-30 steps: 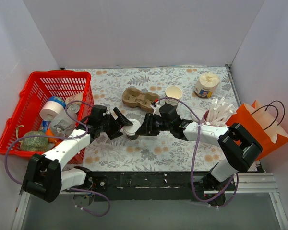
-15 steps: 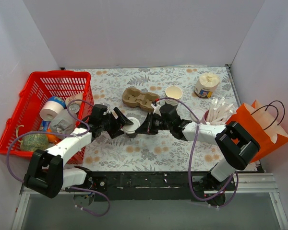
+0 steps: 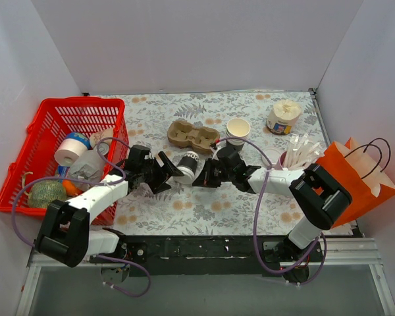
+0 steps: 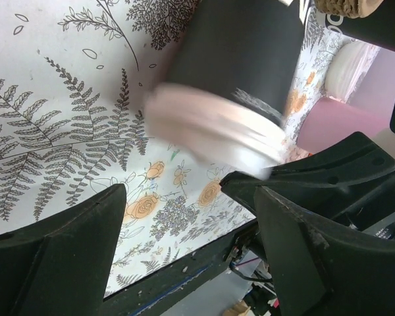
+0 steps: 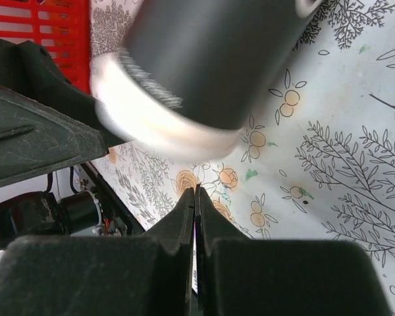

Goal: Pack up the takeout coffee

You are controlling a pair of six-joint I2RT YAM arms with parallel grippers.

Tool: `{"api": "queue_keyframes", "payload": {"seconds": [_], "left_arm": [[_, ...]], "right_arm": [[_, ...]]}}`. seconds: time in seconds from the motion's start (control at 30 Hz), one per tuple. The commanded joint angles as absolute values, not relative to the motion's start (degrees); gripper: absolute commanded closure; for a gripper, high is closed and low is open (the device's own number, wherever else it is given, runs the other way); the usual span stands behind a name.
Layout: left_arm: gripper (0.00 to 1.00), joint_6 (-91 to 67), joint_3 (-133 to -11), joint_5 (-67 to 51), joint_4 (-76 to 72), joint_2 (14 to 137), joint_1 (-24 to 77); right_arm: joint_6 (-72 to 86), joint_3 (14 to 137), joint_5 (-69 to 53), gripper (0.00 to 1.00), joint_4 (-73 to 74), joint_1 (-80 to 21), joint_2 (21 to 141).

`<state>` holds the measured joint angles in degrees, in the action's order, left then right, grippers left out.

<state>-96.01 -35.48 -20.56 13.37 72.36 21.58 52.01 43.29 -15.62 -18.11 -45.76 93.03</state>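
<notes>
- Floral surface (image 3: pixel 250 125): carries everything.
- Red basket (image 3: pixel 85 103): far left of the cardboard carrier (image 3: pixel 191 135), and partly filled.
- Orange paper bag (image 3: pixel 342 172): far right of the carrier.
- Lidless cup stack (image 3: pixel 237 129): just right of the carrier.
- Takeout coffee (image 3: pixel 187 163): dark body, white lid, tipped over just in front of the carrier, hemmed in by both pincers.
- Left pincer (image 3: pixel 170 172): spread wide, facing the lid.
- Right pincer (image 3: pixel 197 179): closed, empty, beside the cup.

basket (image 3: pixel 85 101): set at the table's (image 3: pixel 250 205) left edge
bag (image 3: pixel 349 174): at right edge
coffee (image 3: pixel 187 163): laid mid-table, before carrier (image 3: pixel 192 135)
</notes>
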Motion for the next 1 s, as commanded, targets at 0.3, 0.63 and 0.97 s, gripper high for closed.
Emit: {"api": "queue_keyframes", "payload": {"seconds": [0.3,0.63,0.97], "left_arm": [[0.15,-94.4,-35.9,-21.9,14.8,69.5,21.4],[0.02,-91.8,-39.1,-11.0,31.9,48.3,21.4],[0.02,-91.0,-47.4,-0.7,49.5,35.2,21.3]], "right_arm": [[28.7,47.9,-17.9,0.68,-13.9,-45.8,86.8],[0.5,58.5,-11.6,0.43,-4.0,-48.4,87.5],[-9.1,71.6,10.9,0.33,5.2,-55.5,99.9]]}}
